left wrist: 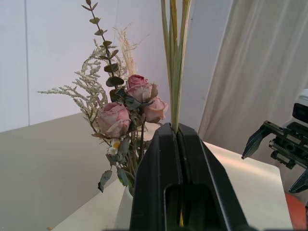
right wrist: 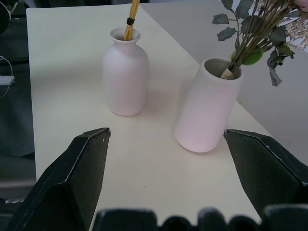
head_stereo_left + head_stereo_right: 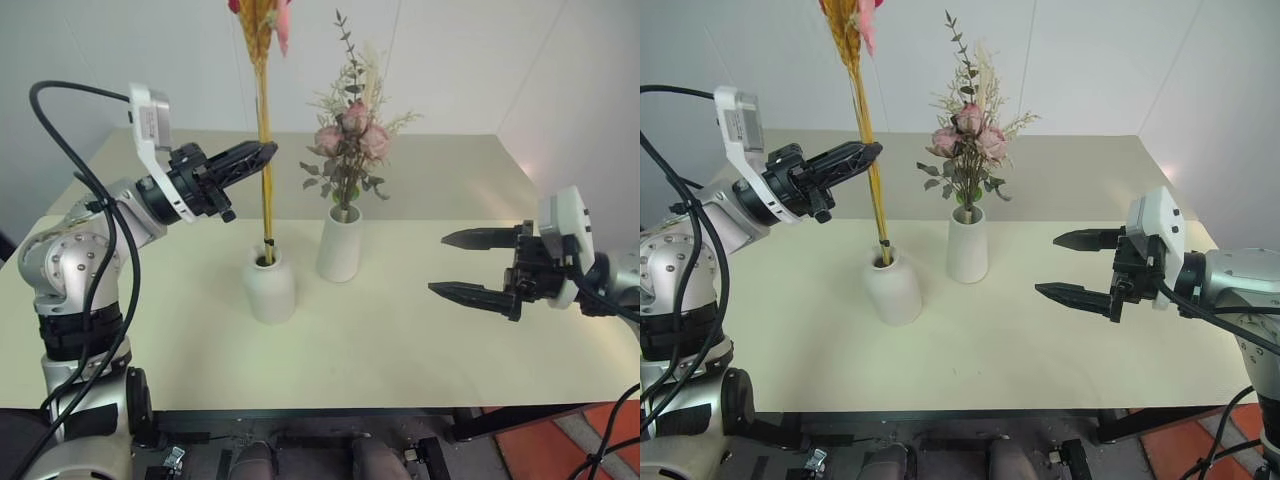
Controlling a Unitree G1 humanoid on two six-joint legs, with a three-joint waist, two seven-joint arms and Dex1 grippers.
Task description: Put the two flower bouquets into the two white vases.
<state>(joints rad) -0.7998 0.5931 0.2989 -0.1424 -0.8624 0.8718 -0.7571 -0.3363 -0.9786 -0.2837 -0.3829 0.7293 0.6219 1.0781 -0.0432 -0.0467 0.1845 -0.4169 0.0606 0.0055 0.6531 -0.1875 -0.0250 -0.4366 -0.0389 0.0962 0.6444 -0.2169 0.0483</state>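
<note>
Wheat bouquet (image 3: 264,150) stems clamped between left fingers (image 3: 245,160), base inside rounded vase (image 3: 270,285); right fingers (image 3: 480,240) apart.

Open table (image 3: 400,330) beside vases (image 3: 340,243)

— Left gripper (image 3: 868,152)? 
— Clamped on wheat bouquet (image 3: 866,120), stem end down in rounded vase (image 3: 892,287). 
— Roses? 
— Rose bouquet (image 3: 966,150) upright in taller vase (image 3: 967,246), just beside. 
— Right gripper (image 3: 1072,265)? 
— Fingers spread, over table (image 3: 1060,345).
</note>
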